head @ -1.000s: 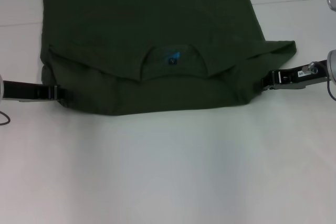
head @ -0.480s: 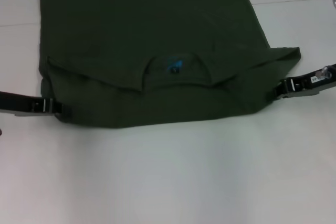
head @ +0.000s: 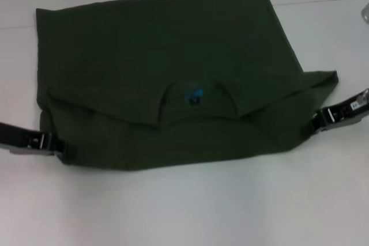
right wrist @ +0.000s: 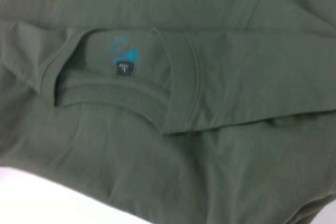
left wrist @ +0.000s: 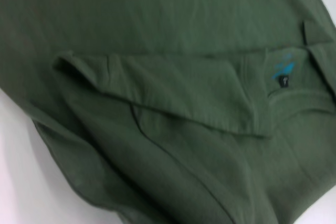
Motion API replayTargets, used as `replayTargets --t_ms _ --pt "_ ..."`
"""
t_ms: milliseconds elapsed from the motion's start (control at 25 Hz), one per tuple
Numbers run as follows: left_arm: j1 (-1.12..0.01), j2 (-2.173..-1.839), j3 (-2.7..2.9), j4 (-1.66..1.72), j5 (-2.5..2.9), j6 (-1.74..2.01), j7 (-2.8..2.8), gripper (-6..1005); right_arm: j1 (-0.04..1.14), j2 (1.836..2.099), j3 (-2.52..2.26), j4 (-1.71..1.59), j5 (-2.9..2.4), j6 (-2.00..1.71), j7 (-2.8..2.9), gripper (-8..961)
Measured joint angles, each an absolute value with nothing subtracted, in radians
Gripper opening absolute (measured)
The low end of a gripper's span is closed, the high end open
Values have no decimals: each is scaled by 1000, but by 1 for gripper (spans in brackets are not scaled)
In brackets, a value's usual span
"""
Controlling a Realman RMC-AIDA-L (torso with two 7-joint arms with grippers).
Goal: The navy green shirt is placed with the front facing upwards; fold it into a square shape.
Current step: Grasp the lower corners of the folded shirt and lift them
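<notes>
- The white bench [head: 190, 205] lies bare along its near part.
- The navy green shirt [head: 167, 84] lies on the bench with its long axis running side to side across the head view; the collar faces the near edge (the plain green cloth is uppermost, no lettering showing).
- The neck opening sits near the middle of the near half, with the small blue-and-black neck label [head: 193, 96] inside it; a fold line runs outward from the collar toward each side.
- The left hand [head: 57, 145] is at the shirt's near left corner, gripping the cloth.
- The right hand [head: 316, 124] is at the right edge, just below the jutting sleeve corner [head: 323, 79]; its grip cannot be told.
- The far hem lies flat toward the back of the bench.
</notes>
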State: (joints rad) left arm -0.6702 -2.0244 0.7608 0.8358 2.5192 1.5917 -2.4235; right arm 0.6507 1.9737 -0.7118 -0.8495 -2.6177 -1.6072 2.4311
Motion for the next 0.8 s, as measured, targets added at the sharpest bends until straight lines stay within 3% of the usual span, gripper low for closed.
replayTargets --t_ms 320,800 --pt "-663 -2025 748 836 2621 1704 -2427 75 660 2003 -750 -874 -2720 -1709 2443 7" --pt "-671 -2013 734 845 2710 1830 -2404 74 664 2006 -756 -947 -2732 -1842 2433 6"
